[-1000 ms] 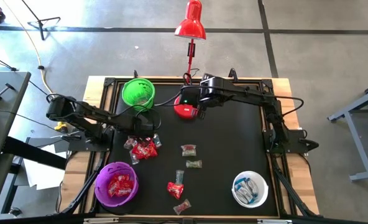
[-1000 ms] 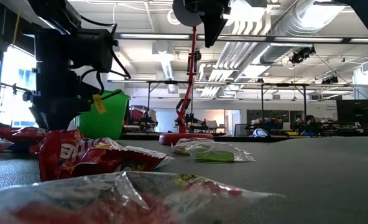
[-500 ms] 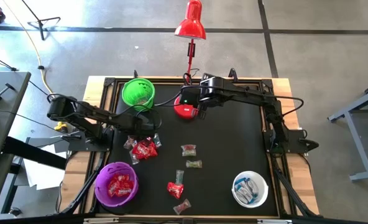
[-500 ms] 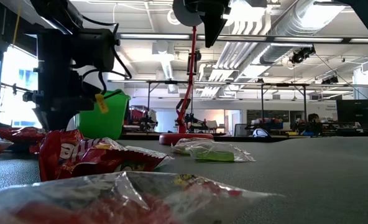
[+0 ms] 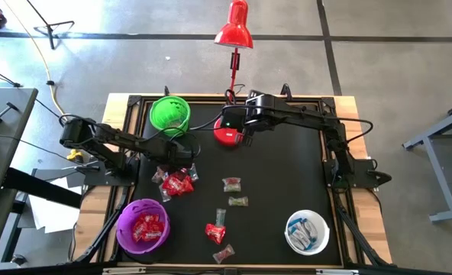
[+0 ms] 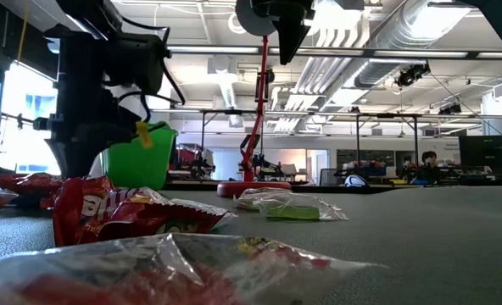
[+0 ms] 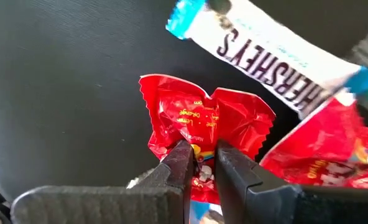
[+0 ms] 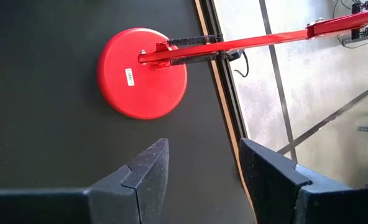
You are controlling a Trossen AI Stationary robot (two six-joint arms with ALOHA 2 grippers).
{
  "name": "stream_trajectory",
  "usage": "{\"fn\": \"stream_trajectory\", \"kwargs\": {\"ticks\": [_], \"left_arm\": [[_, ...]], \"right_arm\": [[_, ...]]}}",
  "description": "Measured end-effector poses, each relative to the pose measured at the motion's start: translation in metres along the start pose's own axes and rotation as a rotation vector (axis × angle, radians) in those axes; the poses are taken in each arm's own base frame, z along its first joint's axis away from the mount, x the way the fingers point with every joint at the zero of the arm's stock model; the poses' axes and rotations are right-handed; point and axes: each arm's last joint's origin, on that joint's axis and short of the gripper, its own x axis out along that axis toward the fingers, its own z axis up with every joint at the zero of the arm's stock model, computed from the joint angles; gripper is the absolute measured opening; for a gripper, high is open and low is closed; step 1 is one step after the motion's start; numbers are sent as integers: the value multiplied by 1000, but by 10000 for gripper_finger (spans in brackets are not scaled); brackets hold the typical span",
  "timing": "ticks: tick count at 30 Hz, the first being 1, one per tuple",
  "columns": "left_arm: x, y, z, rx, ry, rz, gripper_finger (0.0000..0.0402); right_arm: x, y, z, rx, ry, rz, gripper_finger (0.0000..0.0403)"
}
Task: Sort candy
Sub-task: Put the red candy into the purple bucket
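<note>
My left gripper points down over a pile of candy at the table's left and is shut on a red-wrapped candy. A blue-and-white candy and another red one lie beside it. In the low view the left arm stands behind a red candy. More candy lies mid-table and toward the near edge. My right gripper hangs open, high above the red lamp base, touching nothing. My left gripper pinches the red candy's wrapper near its middle between its two fingers, which come from above and point down. The wrapper buckles up into two lobes beyond the fingertips. Whether the candy is clear of the mat, I cannot tell.
A green bowl stands at the far left, and a purple bowl holding red candy at the near left. At the near right is a white bowl with blue-and-white candy. The red lamp rises from the far edge.
My left gripper has risen a little above the candy pile. The right arm has kept still.
</note>
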Motion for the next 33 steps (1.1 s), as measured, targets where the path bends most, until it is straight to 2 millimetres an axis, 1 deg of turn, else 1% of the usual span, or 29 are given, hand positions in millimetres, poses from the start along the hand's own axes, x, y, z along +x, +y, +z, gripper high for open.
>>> {"fn": "stream_trajectory", "kwargs": {"ticks": [4, 8, 13, 18, 22, 26, 30, 33], "left_arm": [[-3, -2, 0, -1, 40, -37, 41], [-12, -7, 5, -4, 40, -64, 41], [-29, -12, 13, -7, -9, -59, 41], [-51, -13, 19, -6, -28, -29, 42], [-74, -14, 23, 0, -18, -15, 42], [-102, -15, 24, 18, -14, -18, 42], [-137, -18, 22, 48, -28, -39, 42], [-165, -19, 16, 84, -40, -73, 42]], "right_arm": [[0, 0, 0, -2, 0, 0, 192], [0, 0, 0, -10, 0, 0, 192], [0, 0, 0, -10, 0, 0, 192], [0, 0, 0, -27, 0, 0, 192], [1, -1, 0, -20, 2, -2, 192], [2, -4, 0, 12, 4, -4, 192], [2, -5, 0, 22, 3, -4, 192], [1, -4, 0, 25, 3, -4, 192]]}}
